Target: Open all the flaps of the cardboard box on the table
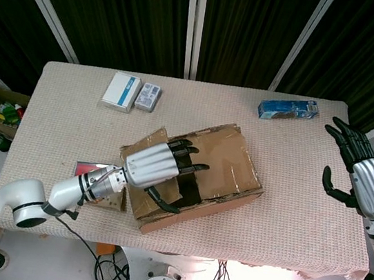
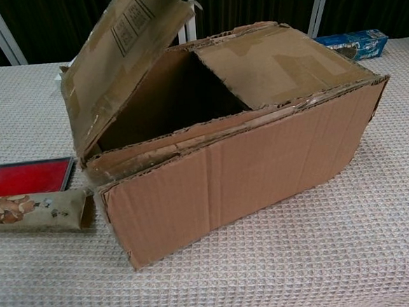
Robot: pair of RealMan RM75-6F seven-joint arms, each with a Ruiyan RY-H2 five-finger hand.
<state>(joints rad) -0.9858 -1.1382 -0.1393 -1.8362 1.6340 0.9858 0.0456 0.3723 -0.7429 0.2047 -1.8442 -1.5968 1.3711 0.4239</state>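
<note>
Cardboard box [image 1: 200, 173] mid-table, long axis diagonal — near-left corner to far-right, toward the blue carton [image 1: 287, 109]. Left hand [image 1: 159, 167] over the box's left end, gripping the raised flap [image 2: 124, 54]. Right hand [image 1: 361, 180] well right of the box — fingers spread, empty.

Left hand [image 1: 153, 169], right hand [image 1: 365, 182]: ribbed silver backs, black fingers; white arm segments, black joint bands.

Cardboard box [image 2: 261, 156], centre frame: matt brown corrugated board w/ ragged, torn edges and glossy tape strips on the raised flap [image 2: 117, 58]. Table cloth [image 2: 352, 255]: beige, rough waffle weave. Left hand [image 1: 152, 166] has a ribbed silver shell w/ black fingers [image 1: 183, 155].
</note>
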